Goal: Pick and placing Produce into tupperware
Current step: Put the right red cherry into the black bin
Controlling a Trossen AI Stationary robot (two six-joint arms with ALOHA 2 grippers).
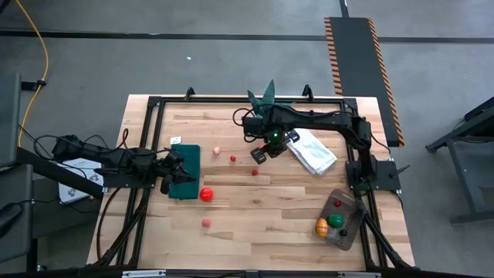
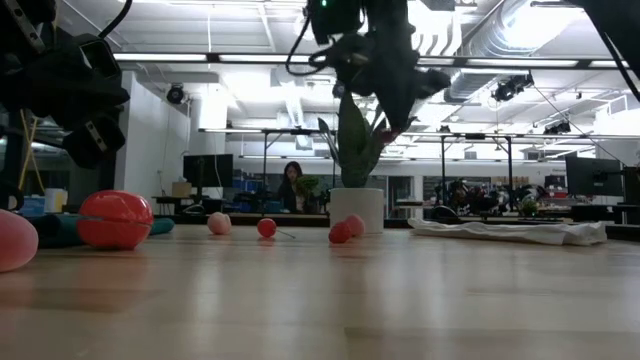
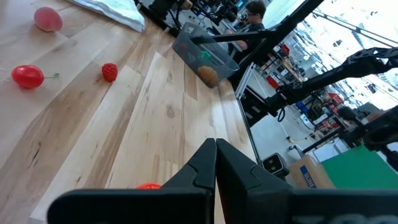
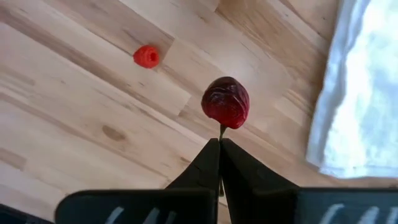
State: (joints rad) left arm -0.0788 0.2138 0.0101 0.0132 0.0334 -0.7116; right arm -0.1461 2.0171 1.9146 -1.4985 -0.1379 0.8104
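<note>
Fingertips (image 4: 210, 155) of the right gripper (image 4: 220, 143) pressed together on the thin stem of a dark red fruit (image 4: 225, 102), wrinkled and cherry-like. Grips by the stem, probably because the round body would slip from such narrow tips. The fruit hangs clear of the wooden table (image 1: 255, 232). Sits over the middle of the table, just beside a folded white cloth (image 1: 312, 150), with a small red berry (image 4: 147, 56) near on the bare wood.

Well apart, at the right front corner: the tupperware (image 1: 349, 202), already holding an orange piece, a green piece and a dark red piece. Likely the next stop for the pinched fruit.

Left gripper (image 1: 174, 166) waiting at the left side, fingers together on nothing, over a dark green mat (image 1: 187, 154). Just beside it, a red tomato (image 1: 206, 194). More loose produce scattered between the arms: three pink pieces and two small red ones.
</note>
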